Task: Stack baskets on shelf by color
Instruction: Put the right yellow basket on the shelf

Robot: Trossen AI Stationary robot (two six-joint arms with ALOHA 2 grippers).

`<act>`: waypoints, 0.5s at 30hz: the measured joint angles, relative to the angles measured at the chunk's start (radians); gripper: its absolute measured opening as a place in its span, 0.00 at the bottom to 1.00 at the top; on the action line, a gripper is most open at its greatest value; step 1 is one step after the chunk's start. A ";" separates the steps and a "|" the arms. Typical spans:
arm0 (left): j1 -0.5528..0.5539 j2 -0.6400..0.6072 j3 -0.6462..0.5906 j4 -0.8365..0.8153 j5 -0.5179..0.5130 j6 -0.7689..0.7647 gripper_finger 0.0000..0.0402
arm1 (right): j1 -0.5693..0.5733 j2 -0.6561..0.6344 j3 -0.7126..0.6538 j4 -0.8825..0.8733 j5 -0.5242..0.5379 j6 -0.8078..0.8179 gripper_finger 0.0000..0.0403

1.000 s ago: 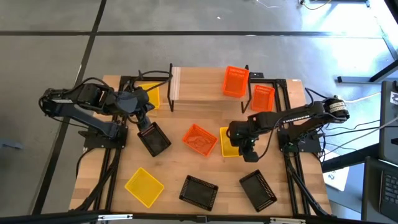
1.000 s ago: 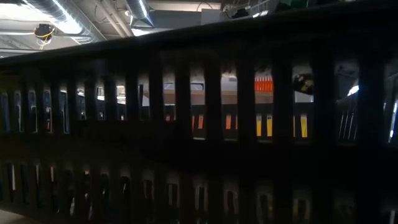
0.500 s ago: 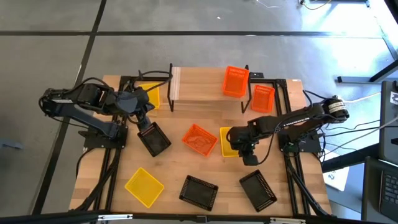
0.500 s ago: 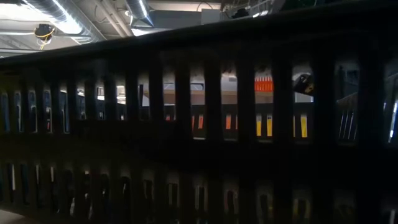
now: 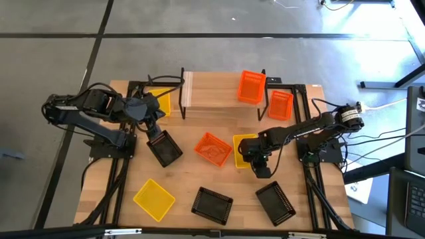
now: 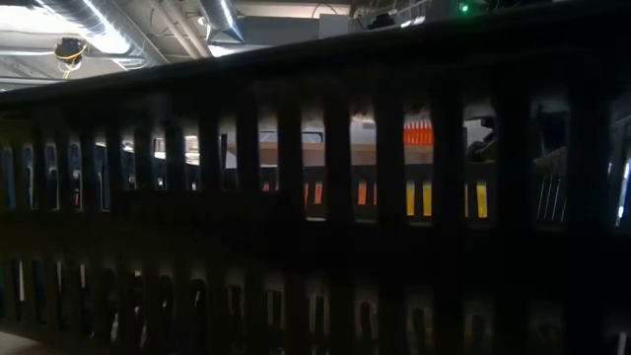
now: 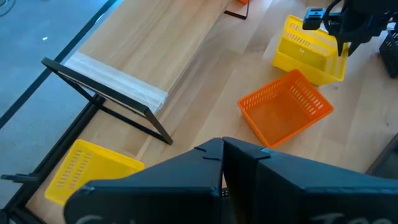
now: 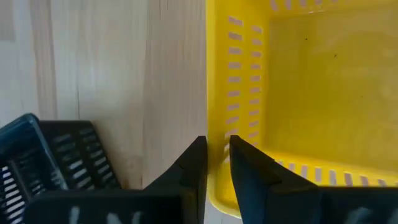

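The light-wood shelf [image 5: 212, 93] stands at the table's far side with an orange basket [image 5: 252, 86] on its right end. My left gripper [image 5: 155, 135] is shut on a black basket [image 5: 166, 149] left of centre. My right gripper [image 5: 253, 157] is shut on a yellow basket [image 5: 243, 146] right of centre, which also shows in the left wrist view [image 7: 308, 50]. Another orange basket [image 5: 212, 148] lies between them, upright on the table. My left gripper holds the black basket at its far end [image 5: 158, 139], coming from above. The gripper's own body hides the place of contact, so the kind of hold does not show. My right gripper pinches a side wall of the yellow basket [image 8: 217, 124] near a corner, one finger inside [image 8: 249, 168] and one outside [image 8: 194, 165]. The fingers point down from above.
On the table lie a yellow basket [image 5: 158, 101] left of the shelf, an orange one [image 5: 280, 104] right of it, and near the front edge a yellow one [image 5: 154, 198] and two black ones [image 5: 212, 204] [image 5: 275, 202]. A black mesh wall [image 6: 315, 217] fills the low view.
My right gripper has gone down a little.
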 joint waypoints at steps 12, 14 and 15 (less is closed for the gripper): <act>0.000 0.000 0.000 0.000 0.000 0.017 0.00 | 0.000 0.000 0.115 -0.083 0.082 -0.001 0.01; 0.000 0.000 0.000 0.000 0.000 0.018 0.00 | 0.000 0.000 0.153 -0.121 0.088 0.001 0.01; 0.000 0.000 0.000 0.000 0.000 0.018 0.00 | 0.000 0.000 0.175 -0.140 0.087 0.002 0.01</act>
